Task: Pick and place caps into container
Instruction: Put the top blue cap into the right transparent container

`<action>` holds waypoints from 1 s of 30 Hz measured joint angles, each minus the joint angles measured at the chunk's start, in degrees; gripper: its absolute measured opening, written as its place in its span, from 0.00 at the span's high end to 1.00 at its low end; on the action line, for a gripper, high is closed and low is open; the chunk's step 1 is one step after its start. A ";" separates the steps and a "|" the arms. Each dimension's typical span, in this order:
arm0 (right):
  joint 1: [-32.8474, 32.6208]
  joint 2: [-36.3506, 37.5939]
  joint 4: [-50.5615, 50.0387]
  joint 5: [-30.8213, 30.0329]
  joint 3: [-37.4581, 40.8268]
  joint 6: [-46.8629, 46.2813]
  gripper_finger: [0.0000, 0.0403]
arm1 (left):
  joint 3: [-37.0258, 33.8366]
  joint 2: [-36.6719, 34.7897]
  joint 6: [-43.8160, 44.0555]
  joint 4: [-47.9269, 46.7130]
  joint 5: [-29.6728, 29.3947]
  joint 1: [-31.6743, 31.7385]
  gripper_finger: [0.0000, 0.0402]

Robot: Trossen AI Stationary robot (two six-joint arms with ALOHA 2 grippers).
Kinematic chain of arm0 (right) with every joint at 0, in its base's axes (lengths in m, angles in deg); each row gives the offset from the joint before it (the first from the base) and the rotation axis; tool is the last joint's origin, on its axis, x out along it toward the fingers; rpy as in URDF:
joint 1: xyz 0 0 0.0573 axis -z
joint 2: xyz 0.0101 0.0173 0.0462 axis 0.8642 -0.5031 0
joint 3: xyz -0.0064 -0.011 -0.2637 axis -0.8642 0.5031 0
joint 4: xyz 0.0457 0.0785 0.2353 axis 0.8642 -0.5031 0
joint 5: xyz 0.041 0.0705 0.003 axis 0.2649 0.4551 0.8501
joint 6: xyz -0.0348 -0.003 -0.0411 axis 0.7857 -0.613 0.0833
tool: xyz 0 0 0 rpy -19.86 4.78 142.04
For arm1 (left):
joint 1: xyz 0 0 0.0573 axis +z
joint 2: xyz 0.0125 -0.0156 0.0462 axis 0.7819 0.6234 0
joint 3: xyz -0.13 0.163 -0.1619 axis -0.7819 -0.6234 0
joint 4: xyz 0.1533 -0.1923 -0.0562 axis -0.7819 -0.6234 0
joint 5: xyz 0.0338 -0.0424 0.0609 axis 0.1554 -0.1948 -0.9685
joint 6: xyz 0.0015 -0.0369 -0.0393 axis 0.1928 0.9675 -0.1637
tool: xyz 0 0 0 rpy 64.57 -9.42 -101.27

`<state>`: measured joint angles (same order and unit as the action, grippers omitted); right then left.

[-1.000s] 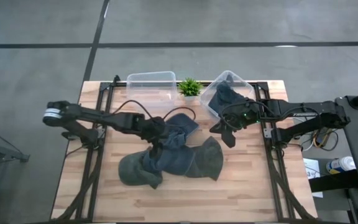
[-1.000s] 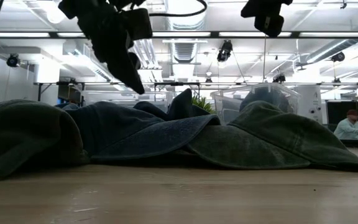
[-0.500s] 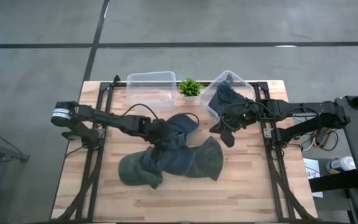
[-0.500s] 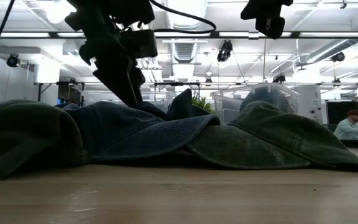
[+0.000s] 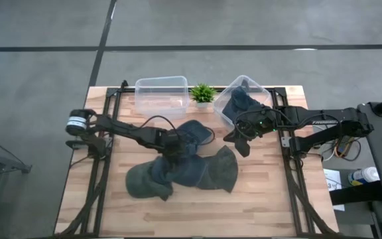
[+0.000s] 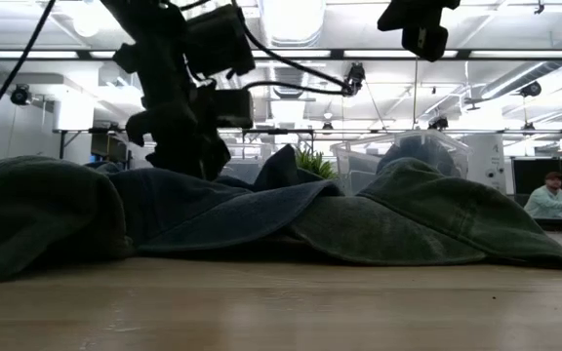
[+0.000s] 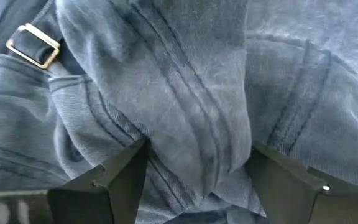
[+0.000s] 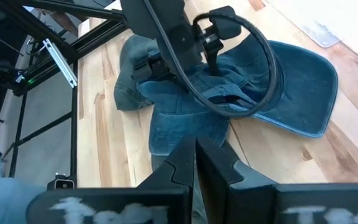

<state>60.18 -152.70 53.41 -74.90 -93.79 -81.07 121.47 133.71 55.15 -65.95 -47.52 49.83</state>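
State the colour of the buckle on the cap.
Brass-gold buckle on a slate-blue cap; left wrist view shows it best.

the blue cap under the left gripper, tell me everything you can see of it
The blue cap is soft, faded slate-blue cloth with stitched seams, a flat brim and a brass strap buckle. It lies crumpled on the wooden table, at the top of the cap pile, overlapping the caps beside it. The left gripper straddles a raised fold of its crown, fingers open on either side.

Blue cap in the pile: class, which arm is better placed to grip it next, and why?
Left. The left gripper is open astride a fold of the blue cap; the right gripper hangs shut beside the pile.
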 joint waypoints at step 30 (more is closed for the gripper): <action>0.02 0.00 -0.08 -0.02 -0.01 -0.06 0.97 | 1.05 -8.22 8.55 -1.92 -0.50 0.02 0.99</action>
<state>60.20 -152.70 53.33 -74.92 -93.80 -81.13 122.52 125.49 63.70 -67.88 -48.02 49.85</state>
